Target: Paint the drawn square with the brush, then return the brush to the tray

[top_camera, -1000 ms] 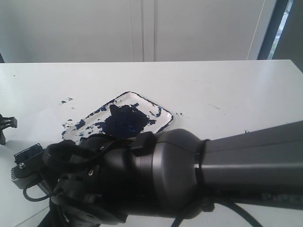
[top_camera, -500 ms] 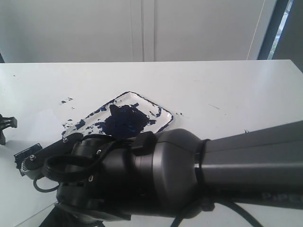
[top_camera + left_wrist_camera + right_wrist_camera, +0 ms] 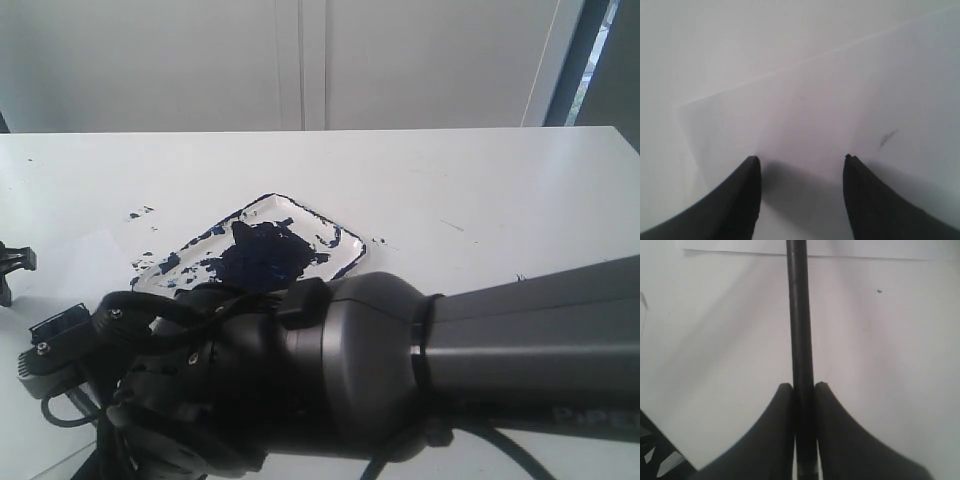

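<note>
Currently pinching the brush (image 3: pixel 800 330) in the right pincer (image 3: pixel 804 390), pressed together hard on the thin black shaft, somewhere along the handle; impossible to say how far from the bristles, with the tip out of sight past the frame edge. Poised over a white paper sheet (image 3: pixel 880 340) on the table (image 3: pixel 480 190). No telling for certain where the drawn square lies: not made out in either wrist view, and blocked in the outside view by the bulky right arm (image 3: pixel 420 370). Judged light, stiff and narrow, so likely to swivel or slide in a smooth grip if shoved sideways into the paper. Best held squarely across the shaft, as here, and lowered gently so that only the soft bristles give. Probably wet with dark paint at the working end, hence apt to drip or smear; worth carrying level and unhurried. Left pincer (image 3: pixel 802 160) spread wide, gripping nothing, close over a sheet of the same kind. Farther back on the table, the tray (image 3: pixel 300 203): white, shallow, smeared with blue-black paint (image 3: pixel 260 255), apparently well apart from the brush, ready to take it back afterwards.
</note>
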`<act>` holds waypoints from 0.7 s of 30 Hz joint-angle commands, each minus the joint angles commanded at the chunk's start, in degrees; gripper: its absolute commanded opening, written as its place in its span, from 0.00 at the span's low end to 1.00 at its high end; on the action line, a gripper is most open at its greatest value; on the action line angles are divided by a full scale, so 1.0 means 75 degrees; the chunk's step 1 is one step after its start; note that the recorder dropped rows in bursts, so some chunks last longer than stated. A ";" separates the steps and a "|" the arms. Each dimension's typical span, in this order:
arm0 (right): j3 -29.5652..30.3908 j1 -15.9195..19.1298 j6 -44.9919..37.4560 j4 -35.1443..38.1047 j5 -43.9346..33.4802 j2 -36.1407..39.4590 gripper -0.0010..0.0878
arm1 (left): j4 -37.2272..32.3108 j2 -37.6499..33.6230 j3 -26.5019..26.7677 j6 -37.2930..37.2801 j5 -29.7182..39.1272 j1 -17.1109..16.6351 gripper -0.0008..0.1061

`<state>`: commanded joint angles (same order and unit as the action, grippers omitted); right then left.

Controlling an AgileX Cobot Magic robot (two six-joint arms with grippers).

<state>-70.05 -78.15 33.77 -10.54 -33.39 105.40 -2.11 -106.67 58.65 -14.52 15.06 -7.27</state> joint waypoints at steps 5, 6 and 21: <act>0.0000 0.0000 0.1202 -0.1330 -0.0625 0.0000 0.01 | 0.0000 0.0000 0.0000 0.0000 0.0000 0.0000 0.52; 0.0000 0.0000 0.1215 -0.1348 -0.0664 0.0000 0.01 | 0.0000 0.0000 0.0000 0.0000 0.0000 0.0000 0.52; 0.0000 -0.0014 0.0672 -0.0589 -0.0606 0.0000 0.01 | 0.0000 0.0000 0.0000 0.0000 0.0000 0.0000 0.52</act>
<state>-70.05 -78.25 38.81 -14.96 -37.93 105.40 -2.11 -106.67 58.65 -14.52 15.06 -7.27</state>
